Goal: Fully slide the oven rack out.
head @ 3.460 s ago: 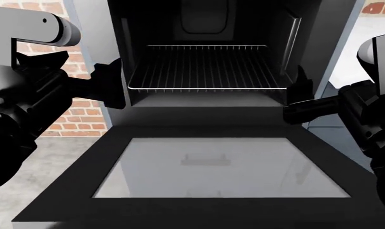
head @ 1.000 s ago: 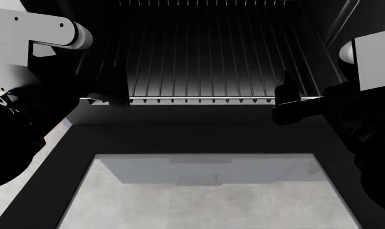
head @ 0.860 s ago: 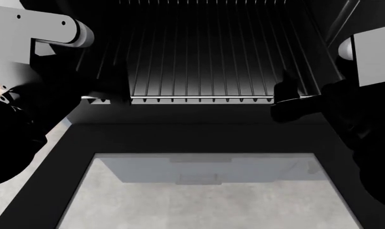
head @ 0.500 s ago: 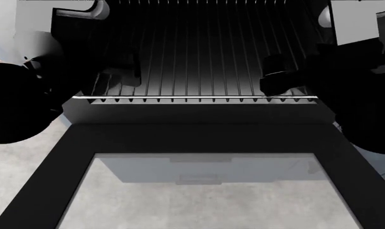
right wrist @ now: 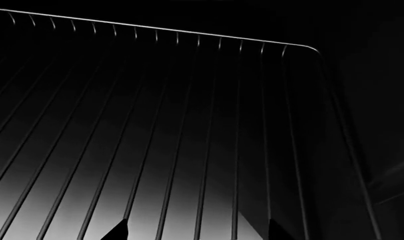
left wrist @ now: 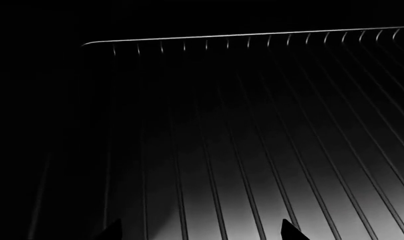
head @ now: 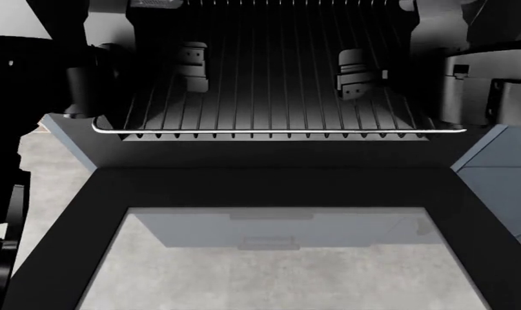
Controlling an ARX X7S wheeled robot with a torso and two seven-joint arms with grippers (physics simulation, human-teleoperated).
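Observation:
The oven rack (head: pixel 269 110), a grid of silver rods, lies level in the open oven (head: pixel 64 132), its front bar just above the lowered door (head: pixel 269 187). My left gripper (head: pixel 191 63) and right gripper (head: pixel 357 74) hover over the rack, inside the dark cavity, past its front bar. In the left wrist view the left gripper (left wrist: pixel 200 232) is open, with rack rods (left wrist: pixel 255 150) showing between its tips. In the right wrist view the right gripper (right wrist: pixel 197 232) is open too, above the rods (right wrist: pixel 155 150). Neither holds anything.
The black door lies flat toward me with its grey glass window (head: pixel 269 271). Blue-grey casing (head: pixel 484 152) flanks the opening on the right. My arms' dark links fill the left (head: pixel 19 97) and right (head: pixel 492 84) edges of the head view.
Both grippers have moved forward from the rack's front bar to farther in over the rods. The rack's front bar stays at about the same place.

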